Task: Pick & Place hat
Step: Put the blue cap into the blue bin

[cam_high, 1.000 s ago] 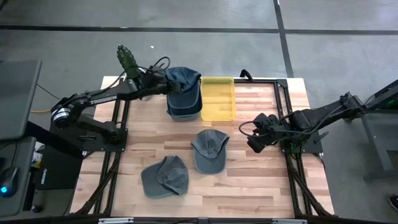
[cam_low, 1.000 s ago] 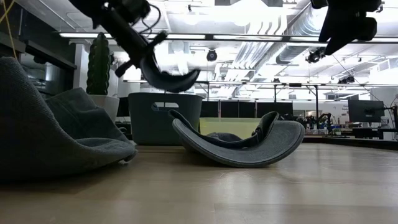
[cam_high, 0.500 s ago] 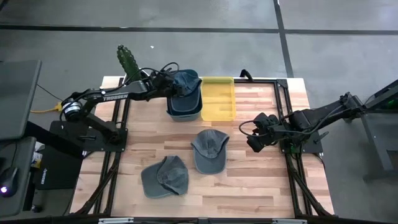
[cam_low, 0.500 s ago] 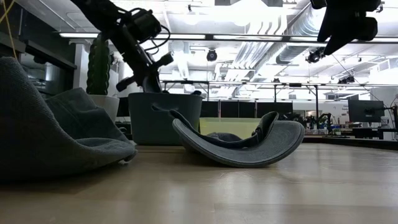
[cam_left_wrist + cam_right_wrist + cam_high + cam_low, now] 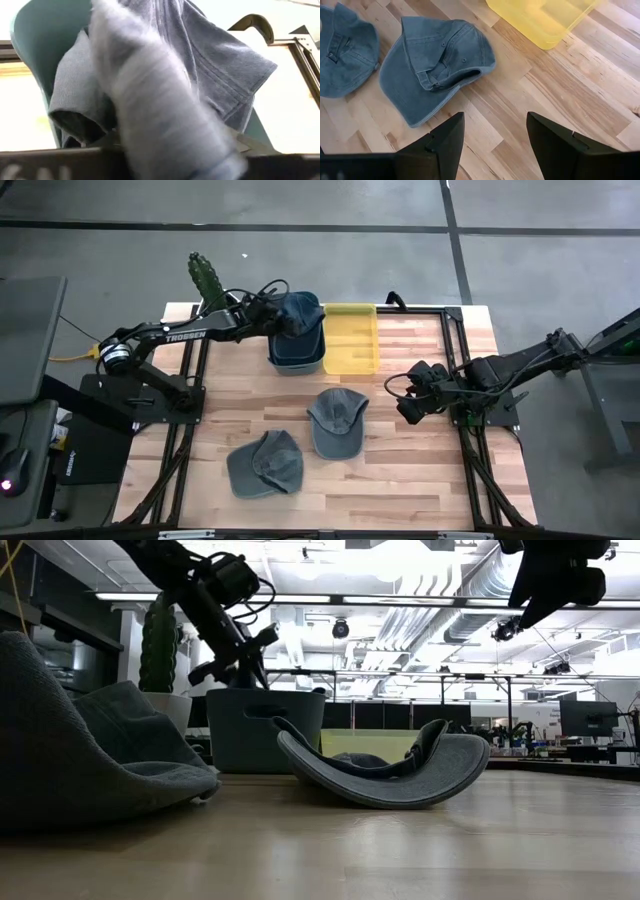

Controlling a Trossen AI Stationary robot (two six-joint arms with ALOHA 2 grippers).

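Reaching across the far left of the table (image 5: 420,480), the left gripper (image 5: 272,313) hovers over the dark blue bin (image 5: 296,355), just above its rim. A blue denim hat (image 5: 298,310) lies draped over the bin's opening, bunched against the bin's inner wall in the left wrist view (image 5: 150,100). The left claw is opening to let go of the hat; the cloth fills the wrist view and hides the fingers.

A yellow tray (image 5: 352,338) stands touching the bin's right side. Two more hats lie on the wooden tabletop: one near the centre (image 5: 337,421), upturned with its brim toward the near edge, and one near the front left (image 5: 265,464).

The right gripper (image 5: 412,406) waits above the right part of the table, raised clear of the surface. Its fingers (image 5: 445,142) stand apart and hold nothing. A small cactus (image 5: 205,277) stands beyond the table's far left corner.
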